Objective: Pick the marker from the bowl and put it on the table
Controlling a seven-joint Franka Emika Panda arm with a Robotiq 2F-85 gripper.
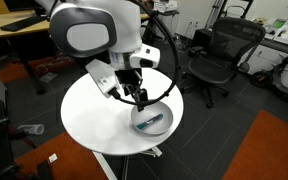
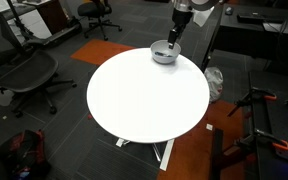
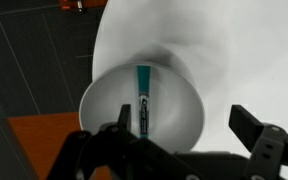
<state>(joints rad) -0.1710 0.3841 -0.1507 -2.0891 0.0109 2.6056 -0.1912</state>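
The teal-blue marker [image 3: 143,92] lies inside the grey-white bowl [image 3: 184,110], seen plainly in the wrist view. In both exterior views the bowl [image 1: 160,124] [image 2: 162,53] sits near the edge of the round white table [image 1: 89,115] [image 2: 144,100], with the marker [image 1: 147,125] showing as a blue streak in it. My gripper [image 1: 141,98] [image 2: 174,38] hangs just above the bowl. Its fingers [image 3: 184,125] are spread wide and empty, one over the marker's near end, the other outside the bowl rim.
Black office chairs [image 1: 224,50] [image 2: 19,70] stand around the table. Wooden desks [image 1: 19,25] are at the back. Orange carpet [image 1: 274,150] and a black desk with red-handled gear [image 2: 259,100] are near the table.
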